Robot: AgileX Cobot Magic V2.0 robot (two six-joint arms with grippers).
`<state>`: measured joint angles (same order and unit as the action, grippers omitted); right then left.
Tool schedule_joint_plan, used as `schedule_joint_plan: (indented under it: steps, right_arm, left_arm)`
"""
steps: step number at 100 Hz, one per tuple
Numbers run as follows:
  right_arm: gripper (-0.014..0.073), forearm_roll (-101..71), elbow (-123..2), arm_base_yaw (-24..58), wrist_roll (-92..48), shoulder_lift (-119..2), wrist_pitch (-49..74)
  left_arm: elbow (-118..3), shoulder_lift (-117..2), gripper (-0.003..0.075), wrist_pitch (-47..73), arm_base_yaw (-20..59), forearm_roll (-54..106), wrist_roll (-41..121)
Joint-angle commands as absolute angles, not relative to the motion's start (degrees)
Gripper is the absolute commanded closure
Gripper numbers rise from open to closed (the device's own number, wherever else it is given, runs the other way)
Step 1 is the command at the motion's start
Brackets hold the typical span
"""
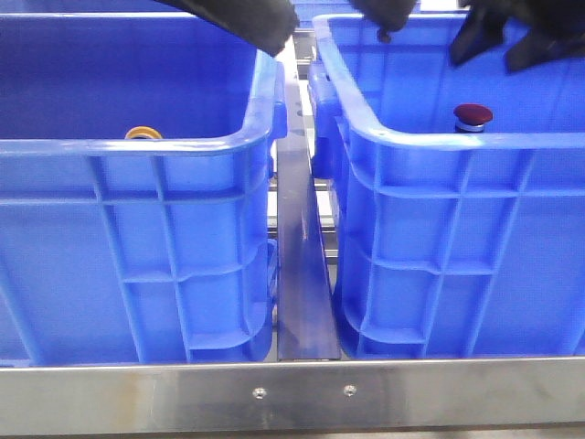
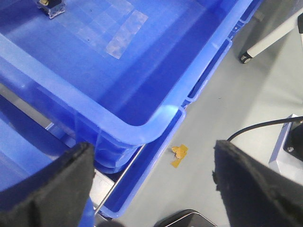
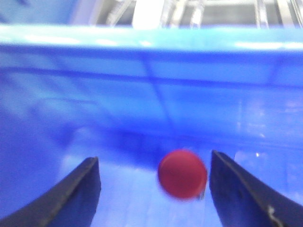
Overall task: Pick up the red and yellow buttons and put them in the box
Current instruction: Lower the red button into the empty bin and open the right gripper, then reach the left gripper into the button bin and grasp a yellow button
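**Both jaws spread, red button under my right, yellow one in the other crate**

My right gripper [image 3: 154, 189] hangs inside the right blue crate [image 1: 457, 146], jaws wide apart, gripping nothing. The red button [image 3: 182, 174] sits on the crate floor between my two right fingers [image 3: 78, 194], closer to one of them, not touching either as far as I can tell; that wrist shot is blurred. From the front the red button [image 1: 473, 116] shows just above the near rim of that crate, dark red cap with a silver collar under it, upright. My right arm's dark parts show at the top edge of the front view above that crate.

My left gripper [image 2: 151, 189] is also spread open, empty. Its fingers [image 2: 52, 189] hover over the corner of a blue crate [image 2: 142, 127], with grey floor and a scrap of yellow tape [image 2: 179, 155] below. A strip of clear tape [image 2: 125, 33] is on that crate's floor.

The yellow button [image 1: 143, 133] peeks over the near rim of the left blue crate [image 1: 137, 155] in the front view, only its top visible. A metal rail [image 1: 302, 274] runs between the two crates, which stand side by side, apart.
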<state>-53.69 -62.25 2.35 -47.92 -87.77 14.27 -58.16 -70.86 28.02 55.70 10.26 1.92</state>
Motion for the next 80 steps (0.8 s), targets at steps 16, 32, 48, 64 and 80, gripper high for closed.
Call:
schedule_joint_plan:
  steps: [16, 32, 48, 64, 80]
  right_arm:
    - [0.008, -54.2, -55.4, 1.1, -48.5, -71.8, 14.1]
    - [0.0093, -54.2, -48.4, 1.1, -48.5, -61.2, 13.9]
    - [0.0105, -54.2, -42.7, 1.1, -48.5, -50.9, 13.9]
    - [0.0105, -54.2, -38.4, 1.1, -48.5, -43.2, 13.9]
    - [0.0105, -54.2, -35.8, 1.1, -48.5, -39.6, 13.9]
  left_arm:
    - [-59.8, -69.6, 0.022, 24.5, 56.1, 11.2, 1.8]
    - [-59.8, -69.6, 0.022, 24.5, 56.1, 11.2, 1.8]
    - [-59.8, -69.6, 0.022, 24.5, 56.0, 11.2, 1.8]
    - [-59.8, -69.3, 0.0222, 24.8, 54.0, 11.2, 1.3]
    - [-61.6, -68.2, 0.0223, 30.5, 45.6, 11.1, -3.8]
